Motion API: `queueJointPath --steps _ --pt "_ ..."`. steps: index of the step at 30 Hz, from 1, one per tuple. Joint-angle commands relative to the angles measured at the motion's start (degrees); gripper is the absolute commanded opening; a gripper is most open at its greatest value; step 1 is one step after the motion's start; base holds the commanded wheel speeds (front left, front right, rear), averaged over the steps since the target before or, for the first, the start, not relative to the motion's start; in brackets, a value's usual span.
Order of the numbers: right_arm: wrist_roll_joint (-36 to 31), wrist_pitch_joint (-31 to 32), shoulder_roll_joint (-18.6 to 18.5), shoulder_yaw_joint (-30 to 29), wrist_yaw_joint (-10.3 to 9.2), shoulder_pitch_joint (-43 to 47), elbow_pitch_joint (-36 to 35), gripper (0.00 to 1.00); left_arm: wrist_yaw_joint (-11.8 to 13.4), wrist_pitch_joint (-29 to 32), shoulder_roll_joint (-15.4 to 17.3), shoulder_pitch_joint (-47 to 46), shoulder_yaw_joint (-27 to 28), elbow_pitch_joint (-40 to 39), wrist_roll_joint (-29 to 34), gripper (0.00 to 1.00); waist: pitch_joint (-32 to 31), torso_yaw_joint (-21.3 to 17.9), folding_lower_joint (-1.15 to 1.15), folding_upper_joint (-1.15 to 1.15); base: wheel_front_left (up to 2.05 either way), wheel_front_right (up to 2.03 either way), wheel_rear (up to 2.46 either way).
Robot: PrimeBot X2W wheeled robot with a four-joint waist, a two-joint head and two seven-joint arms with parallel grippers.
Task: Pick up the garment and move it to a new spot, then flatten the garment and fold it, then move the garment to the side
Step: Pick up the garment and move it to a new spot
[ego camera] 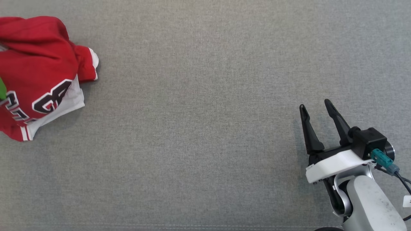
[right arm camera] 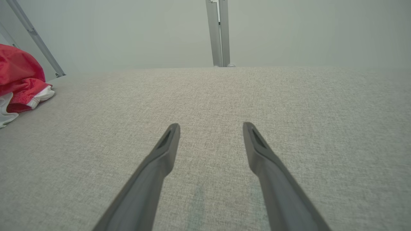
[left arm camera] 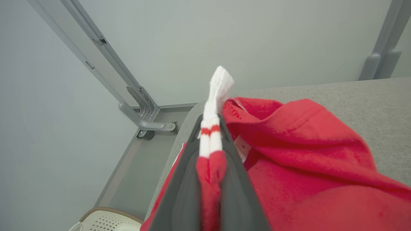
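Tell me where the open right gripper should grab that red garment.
Likely the white-edged sleeve end jutting from the garment toward the right gripper: it lies free on the grey surface, so come in low from the right. The left gripper pinches a striped edge.

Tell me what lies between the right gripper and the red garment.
Bare grey cloth surface. In the head view, nothing sits on the stretch from the right gripper to the red garment; the right wrist view shows the same bare cloth.
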Motion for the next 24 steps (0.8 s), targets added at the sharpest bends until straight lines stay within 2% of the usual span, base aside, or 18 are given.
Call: queueJointPath --steps 1,6,11,16,20,21,24 --pt "0.2 -0.2 0.3 0.1 -0.02 0.9 0.3 1.0 -0.5 -0.8 0.6 -1.9 -0.4 -1.0 1.0 0.0 -1.8 -0.2 0.0 0.0 0.0 0.0 0.0" --pt "1.2 -0.2 2.0 -0.4 -0.02 2.2 0.8 1.0 -2.3 -2.9 0.4 -5.8 -3.4 -5.5 4.0 0.0 -5.0 -0.9 0.0 0.0 0.0 0.0 0.0" --pt "2.0 -0.2 3.5 -0.8 -0.02 3.5 1.0 1.0 -3.7 -4.6 -1.9 -7.4 -5.8 -11.3 5.2 0.0 -7.4 -2.8 0.0 0.0 0.0 0.0 0.0" --pt "2.5 -0.2 4.6 -0.8 -0.02 4.0 0.8 1.0 -4.4 -5.3 -4.4 -5.5 -8.5 -18.2 5.5 0.0 -8.3 -6.3 0.0 0.0 0.0 0.0 0.0" --pt "2.8 -0.2 5.1 -0.8 -0.02 4.6 0.9 1.0 -4.5 -5.7 -8.3 -2.2 -9.9 -24.0 4.4 0.0 -8.8 -9.6 0.0 0.0 0.0 0.0 0.0" --pt "3.0 -0.2 5.2 -1.0 -0.02 5.0 0.9 1.0 -4.5 -5.7 -10.9 -0.9 -10.0 -26.8 4.3 0.0 -8.8 -11.2 0.0 0.0 0.0 0.0 0.0" --pt "3.4 -0.2 5.3 -1.1 -0.02 5.0 0.8 1.0 -4.6 -5.6 -15.4 1.4 -10.9 -30.1 5.3 0.0 -8.7 -14.0 0.0 0.0 0.0 0.0 0.0"
